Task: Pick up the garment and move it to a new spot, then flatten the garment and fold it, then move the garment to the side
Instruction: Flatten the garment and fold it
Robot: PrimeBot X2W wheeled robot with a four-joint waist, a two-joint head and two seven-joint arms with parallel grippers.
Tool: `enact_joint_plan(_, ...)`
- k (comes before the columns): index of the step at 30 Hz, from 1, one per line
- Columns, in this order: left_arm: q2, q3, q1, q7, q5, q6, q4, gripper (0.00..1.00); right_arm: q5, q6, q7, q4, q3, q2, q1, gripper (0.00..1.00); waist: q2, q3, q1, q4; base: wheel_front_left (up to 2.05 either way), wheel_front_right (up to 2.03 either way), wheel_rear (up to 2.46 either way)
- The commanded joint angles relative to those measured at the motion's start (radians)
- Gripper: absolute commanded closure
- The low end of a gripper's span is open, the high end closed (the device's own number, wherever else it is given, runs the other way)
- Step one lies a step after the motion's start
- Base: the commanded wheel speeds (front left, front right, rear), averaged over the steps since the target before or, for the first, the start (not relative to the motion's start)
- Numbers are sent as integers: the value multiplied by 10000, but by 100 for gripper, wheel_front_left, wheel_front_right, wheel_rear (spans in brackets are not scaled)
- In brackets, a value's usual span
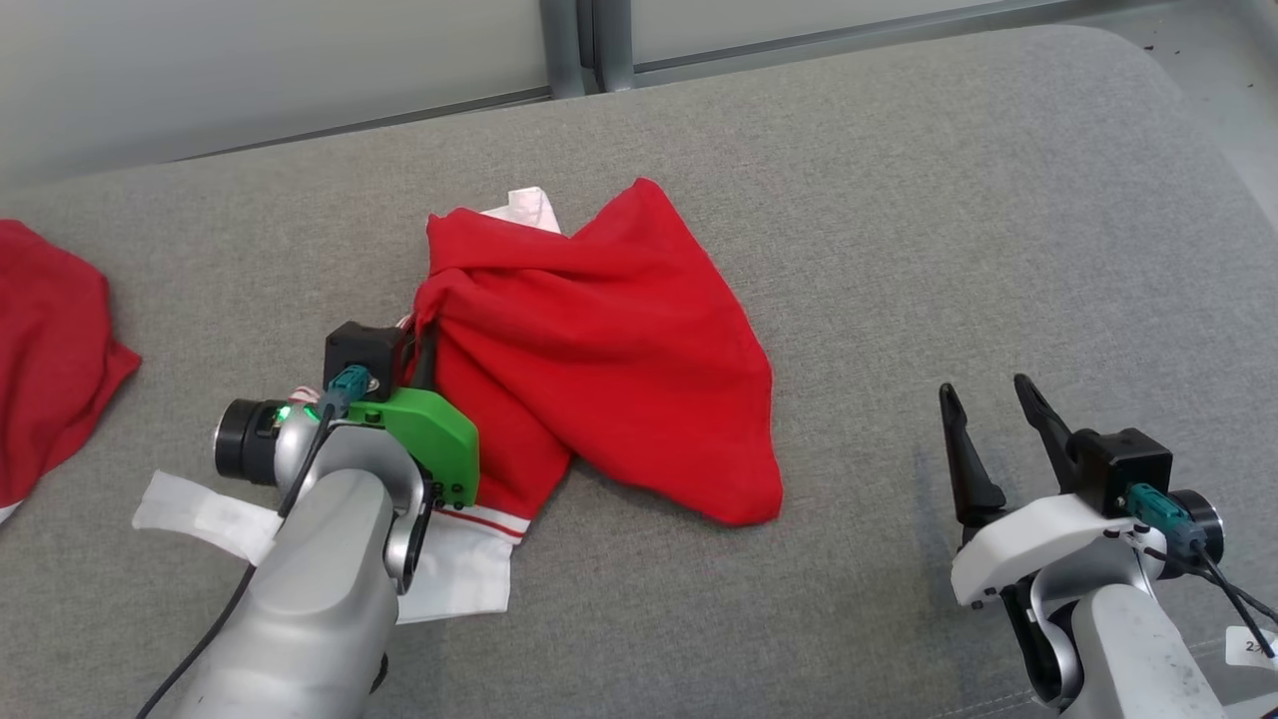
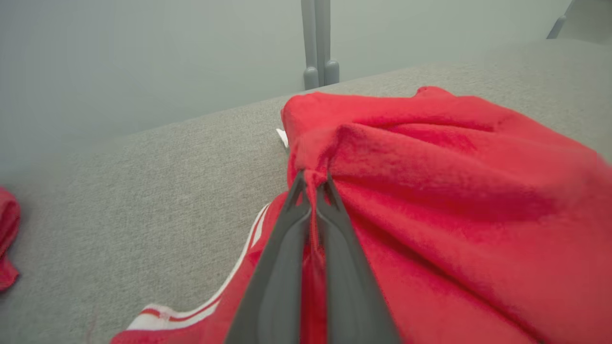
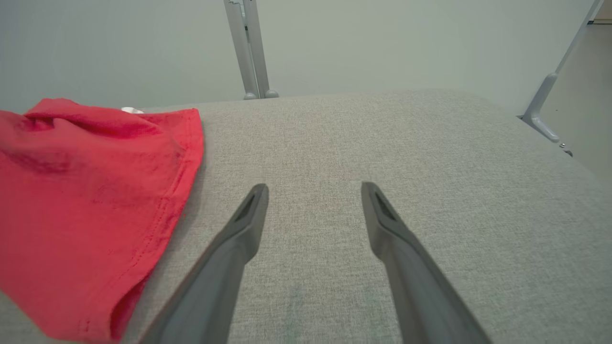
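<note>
Red garment point(image 1: 599, 350): crumpled centre-left on the grey padded surface point(image 1: 949, 200).
Left gripper point(image 2: 314, 180): clamped on a fold at the garment's left edge.
Right gripper point(image 1: 983, 387): fingers apart, beside the garment, not touching.

Looks like a robotics lab or test bay, though hard to say which. Offers a broad grey fabric-covered bench point(image 1: 949, 200) with rounded corners as the work surface. Stands closed in by plain pale partition panels point(image 1: 250, 70) joined at a grey metal post point(image 1: 589, 40), with a slanted metal brace point(image 3: 547, 81) footed on a smooth pale floor point(image 3: 593, 119). Holds two red cloths: one garment point(image 1: 619, 350) mid-bench, another red piece point(image 1: 50, 350) at the left edge.
</note>
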Motion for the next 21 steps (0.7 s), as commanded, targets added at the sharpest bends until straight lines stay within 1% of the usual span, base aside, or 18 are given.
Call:
enact_joint_plan(1, 56, 39, -182, -53, -73, 76, 300, 100, 1, 1, -66, 85, 71, -20, -54, 0, 31, 67, -1, -38, 0, 0, 0)
enact_joint_plan(2, 41, 84, -225, -103, -106, 111, 417, 100, 52, 1, -74, 115, 140, -20, -55, 0, 31, 94, -1, -51, 0, 0, 0)
enact_joint_plan(3, 28, 114, -251, -136, -133, 149, 538, 85, 84, 1, -78, 140, 221, -20, -57, 0, 31, 120, -1, -61, 0, 0, 0)
enact_joint_plan(4, 12, 145, -261, -173, -170, 166, 628, 74, 130, 1, -76, 170, 330, -20, -59, 0, 31, 145, -1, -65, 0, 0, 0)
enact_joint_plan(5, -3, 186, -266, -235, -208, 188, 689, 51, 205, 1, -75, 197, 448, -21, -66, 0, 31, 165, -1, -60, 0, 0, 0)
enact_joint_plan(6, -12, 220, -274, -268, -211, 212, 712, 0, 238, 1, -69, 229, 565, -20, -87, 0, 31, 182, -1, -48, 0, 0, 0)
enact_joint_plan(8, -37, 259, -247, -345, -210, 237, 702, 0, 344, 1, -42, 290, 813, -20, -146, 0, 31, 190, -1, 4, 0, 0, 0)
enact_joint_plan(11, -99, 315, -45, -423, -190, 125, 406, 0, 592, 1, 49, 380, 1146, -21, -202, 0, 31, 139, -1, 164, 0, 0, 0)
enact_joint_plan(14, -94, 539, 382, -406, -53, 189, -509, 0, 643, 1, 270, 516, 1422, -23, -395, 0, 31, 46, -1, 407, 0, 0, 0)
enact_joint_plan(15, -94, 539, 382, -406, -53, 189, -509, 0, 643, 1, 270, 516, 1422, -23, -395, 0, 31, 46, -1, 407, 0, 0, 0)
enact_joint_plan(21, -131, 921, 1685, -397, 313, 217, -2534, 0, 737, 1, 1169, 1237, 1763, -47, -906, 0, 31, -257, -1, 1103, 0, 0, 0)
